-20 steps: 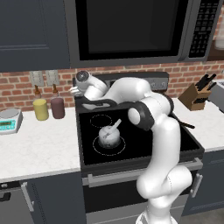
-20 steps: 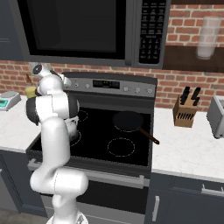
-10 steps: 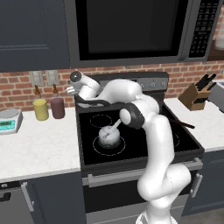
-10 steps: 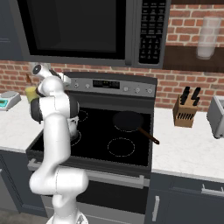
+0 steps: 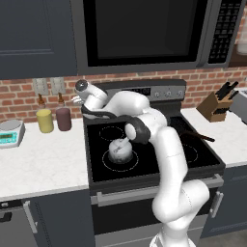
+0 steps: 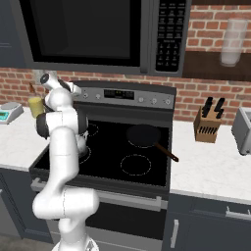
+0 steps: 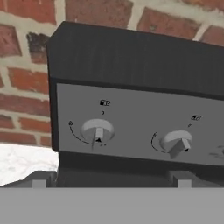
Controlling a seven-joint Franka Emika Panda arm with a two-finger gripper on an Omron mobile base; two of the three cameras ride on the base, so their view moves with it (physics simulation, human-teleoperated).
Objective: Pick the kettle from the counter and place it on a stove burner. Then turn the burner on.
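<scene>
A red brick wall backs a kitchen run where an off-white stone-look table (image 5: 34, 164) flanks a glossy black glass cooktop (image 5: 159, 166), with a dark microwave (image 5: 140, 34) above. A yellow jar (image 5: 44, 120) and a maroon jar (image 5: 63, 118) stand side by side on the table at the wall, left of the stove.

The small squat grey-white mottled kettle (image 5: 119, 150) already sits on the wide pale circle of the front-left stove burner (image 5: 120, 159), its slanted pale handle (image 5: 126, 141) pointing up and back. It looks light, rigid and smooth; the handle or the narrow upper body would be the sensible places to grip, but placing seems done.

What remains is the burner control. The white arm reaches up and left, well above and behind the kettle, with the jaws (image 5: 77, 99) close to the left end of the grey control panel (image 7: 131, 127) on the stove's back riser. In the hand view a round grey left knob (image 7: 98, 130) lies just ahead, a second knob (image 7: 177, 142) to its right. That knob is stiff, small and probably slick, best pinched across its raised ridge. Whether the jaws are spread or pressed together cannot be told; they appear to hold nothing.
</scene>
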